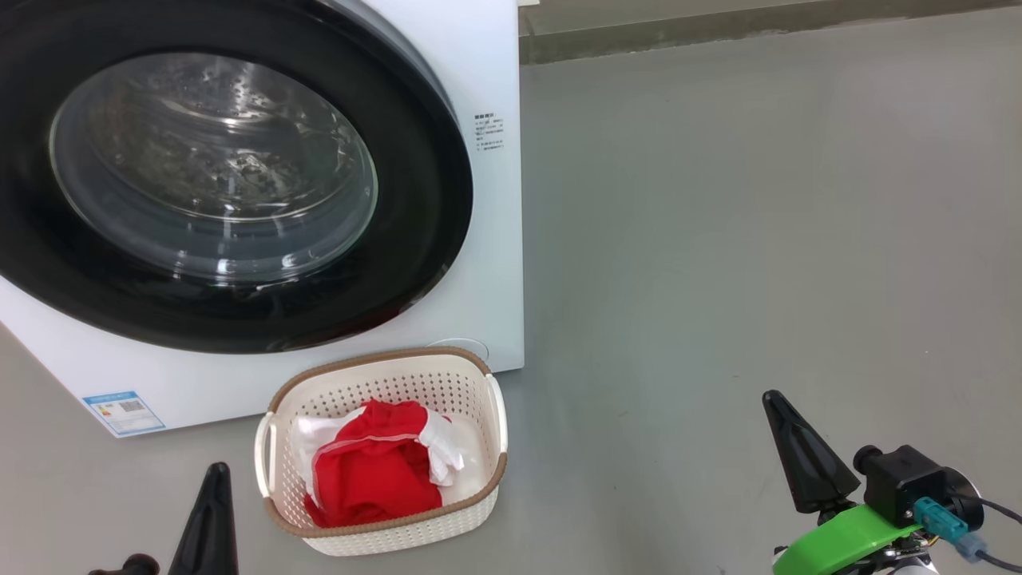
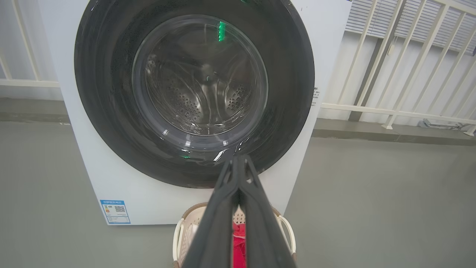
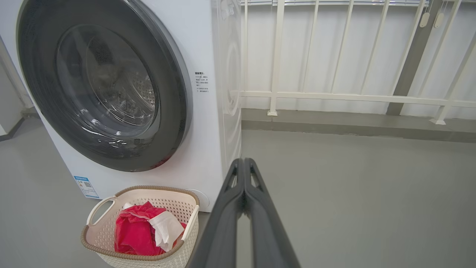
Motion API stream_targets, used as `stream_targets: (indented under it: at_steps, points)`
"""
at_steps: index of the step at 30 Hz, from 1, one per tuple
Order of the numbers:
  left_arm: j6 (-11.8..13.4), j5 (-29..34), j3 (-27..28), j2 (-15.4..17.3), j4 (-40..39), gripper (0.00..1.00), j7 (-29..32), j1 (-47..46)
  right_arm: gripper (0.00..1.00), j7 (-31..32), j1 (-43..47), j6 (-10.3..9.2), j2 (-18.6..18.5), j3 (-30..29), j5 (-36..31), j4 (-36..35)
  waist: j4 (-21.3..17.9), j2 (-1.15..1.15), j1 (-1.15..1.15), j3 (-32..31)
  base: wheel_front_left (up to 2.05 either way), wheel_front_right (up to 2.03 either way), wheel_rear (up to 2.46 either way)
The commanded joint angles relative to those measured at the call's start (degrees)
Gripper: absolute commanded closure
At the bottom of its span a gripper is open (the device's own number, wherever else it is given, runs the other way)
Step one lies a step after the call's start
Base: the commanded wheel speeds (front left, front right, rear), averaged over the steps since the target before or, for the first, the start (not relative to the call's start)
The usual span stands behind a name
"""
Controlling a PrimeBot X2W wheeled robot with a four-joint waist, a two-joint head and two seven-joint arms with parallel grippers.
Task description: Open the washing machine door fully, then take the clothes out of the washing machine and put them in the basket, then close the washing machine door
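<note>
Left gripper (image 2: 238, 163) and right gripper (image 3: 243, 163) both pinched together, empty; washing machine door (image 1: 239, 307) appears flush on the washing machine (image 1: 495, 239); clothes (image 1: 375, 471) lie in the basket (image 1: 399, 545) just in front. Risk: full closure unconfirmed; if not caught, the door could swing out over the basket.

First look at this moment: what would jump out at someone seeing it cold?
The big black-rimmed washing machine door, shut, looms at the upper left of the head view. Just below it on the grey floor sits the basket holding the red and white clothes. The left tool and right tool are both shut, holding nothing.
</note>
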Motion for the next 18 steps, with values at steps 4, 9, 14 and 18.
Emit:
stream_targets:
  at_steps: [4, 9, 14, 18]
  points:
    - [-0.2, -4.2, 0.2, 0.6, -0.9, 1.00, 0.9, -0.9, 1.00, 0.9, -1.9, -0.02, -0.5, -0.9, 4.6, -1.5, 0.3, 0.00, 0.04, 0.0, 0.00, 0.00, 0.00]
    - [-0.2, -6.8, 0.1, 0.6, -0.6, 1.00, 1.5, -1.2, 1.00, 1.4, -2.1, -0.02, -0.5, -1.1, 7.3, -1.4, 0.5, 0.00, 0.00, 0.1, 0.00, 0.00, 0.00]
    - [-0.3, -10.1, 0.0, 0.7, -0.3, 1.00, 2.3, -1.6, 1.00, 2.2, -2.2, -0.03, -0.4, -1.4, 10.7, -1.4, 0.8, 0.00, 0.00, 0.2, 0.00, 0.00, 0.00]
    - [-0.4, -12.8, 0.0, 0.7, 0.0, 1.00, 2.9, -1.9, 1.00, 2.8, -2.3, -0.04, -0.4, -1.7, 13.4, -1.4, 1.0, 0.00, 0.00, 0.3, 0.00, 0.00, 0.00]
